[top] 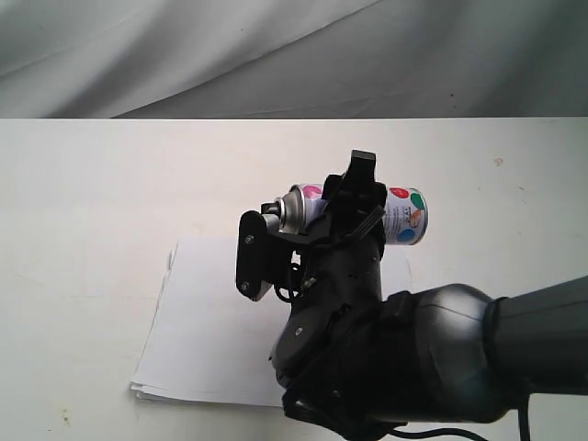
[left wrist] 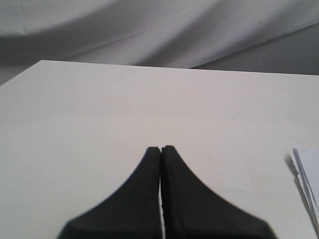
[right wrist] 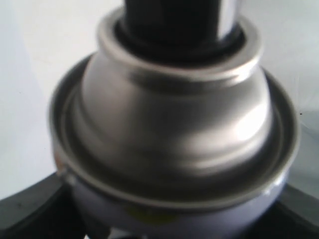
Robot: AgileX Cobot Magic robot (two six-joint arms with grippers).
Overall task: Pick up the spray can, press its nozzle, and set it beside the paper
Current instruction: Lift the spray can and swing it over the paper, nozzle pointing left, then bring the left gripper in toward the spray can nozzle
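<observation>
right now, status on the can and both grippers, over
Right gripper shut on the spray can, can tipped sideways. Left gripper shut, empty. Paper lies flat nearby, nothing seen in the way.

So the right gripper [top: 354,204] was clamped around the middle of the spray can [top: 406,217], can sticking out sideways past both fingers, with the paper [top: 211,322] lying beneath it on the table [top: 83,202].

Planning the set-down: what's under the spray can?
Covered: the right gripper, fingers shut on the spray can, and its arm hide what lies directly beneath. Visible nearby: the paper on the table, partly running under the arm.
</observation>
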